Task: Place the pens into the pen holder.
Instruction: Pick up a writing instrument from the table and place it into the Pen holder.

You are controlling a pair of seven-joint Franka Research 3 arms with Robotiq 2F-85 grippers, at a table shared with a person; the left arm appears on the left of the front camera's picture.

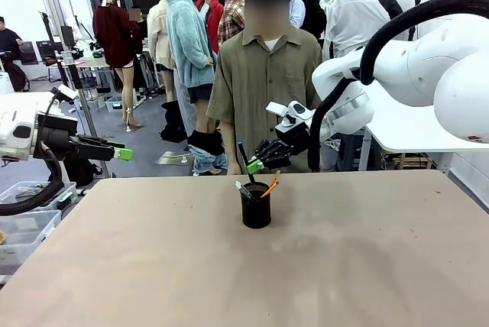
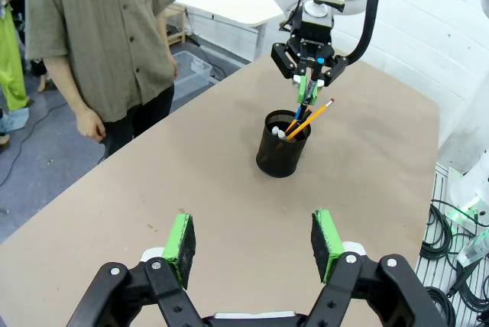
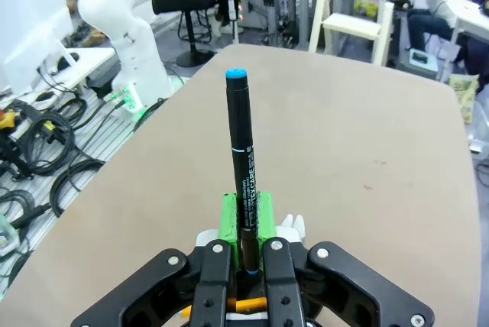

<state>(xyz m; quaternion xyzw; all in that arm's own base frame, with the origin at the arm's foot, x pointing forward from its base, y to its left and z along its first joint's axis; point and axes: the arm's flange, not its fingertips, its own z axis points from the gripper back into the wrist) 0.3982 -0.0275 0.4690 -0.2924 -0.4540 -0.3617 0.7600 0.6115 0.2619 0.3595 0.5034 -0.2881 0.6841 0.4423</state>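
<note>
The black mesh pen holder (image 1: 255, 206) (image 2: 280, 146) stands upright mid-table. A yellow-orange pencil (image 1: 271, 182) (image 2: 316, 112) and a silver-grey pen (image 1: 242, 188) (image 2: 280, 134) lean inside it. Directly above its mouth, my right gripper (image 1: 257, 165) (image 2: 306, 85) (image 3: 244, 224) is shut on the dark pen with the blue tip (image 1: 243, 155) (image 3: 240, 151). That pen points steeply down with its lower end at the holder's opening. My left gripper (image 1: 122, 153) (image 2: 252, 241) hovers off the table's left side, open, nothing between its green pads.
A person (image 1: 263, 82) stands at the far edge behind the holder, a hand (image 2: 92, 124) hanging by their side. Clear plastic bins (image 1: 27, 216) sit beyond the table's left edge. Bare tabletop (image 1: 344, 266) surrounds the holder.
</note>
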